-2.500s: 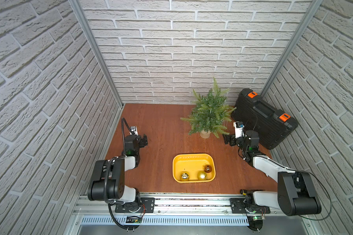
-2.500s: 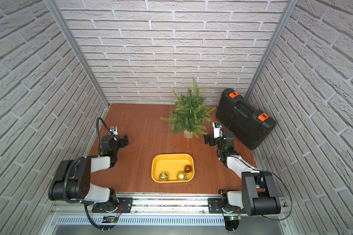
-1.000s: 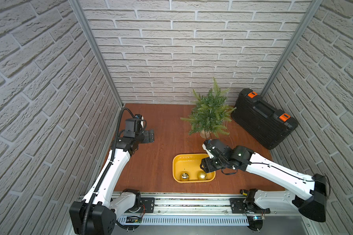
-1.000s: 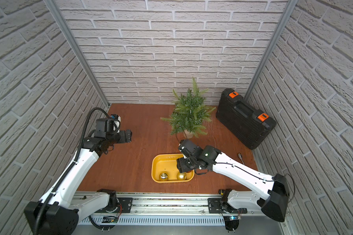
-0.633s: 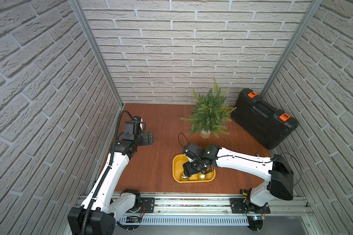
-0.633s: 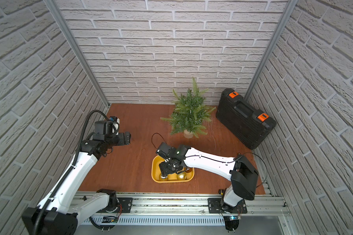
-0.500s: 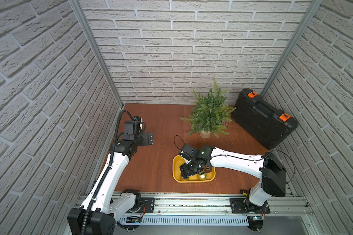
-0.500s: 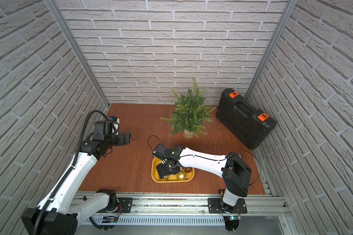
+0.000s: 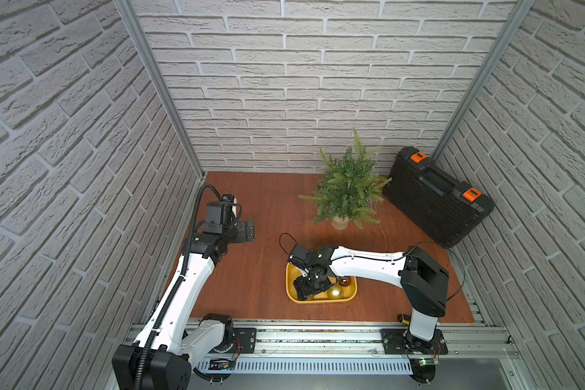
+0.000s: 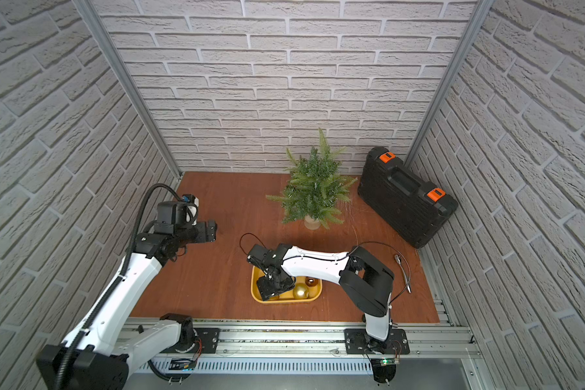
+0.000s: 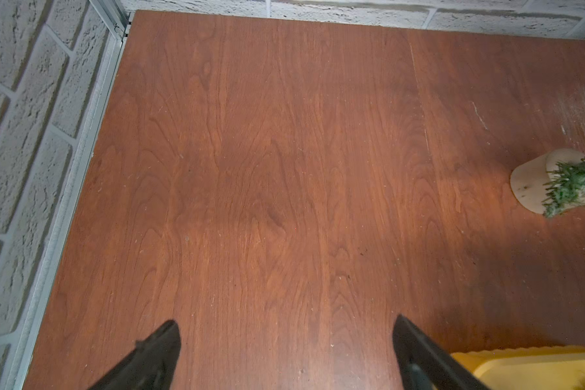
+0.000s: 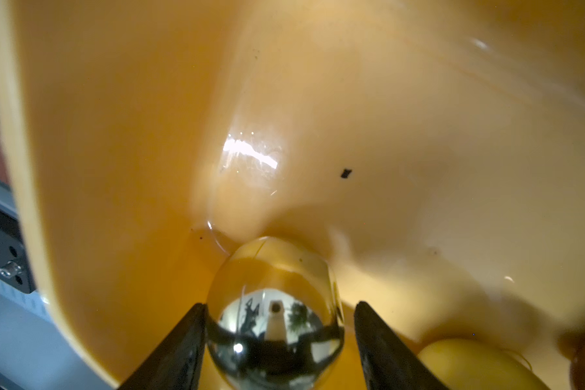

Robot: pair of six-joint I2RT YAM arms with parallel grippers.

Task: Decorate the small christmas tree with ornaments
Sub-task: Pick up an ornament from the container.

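Yellow tray (image 9: 318, 301), black carrying case (image 9: 436, 199), wooden table (image 9: 267, 209)

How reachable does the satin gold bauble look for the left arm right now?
Probably not cleanly: the right gripper is down in the yellow tray right beside the satin gold bauble, crowding the left gripper's approach.

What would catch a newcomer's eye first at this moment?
The right gripper sits down in the yellow tray, its open jaws straddling a mirror bauble. Toward the back wall stands the undecorated green tree, with a black case beside it.
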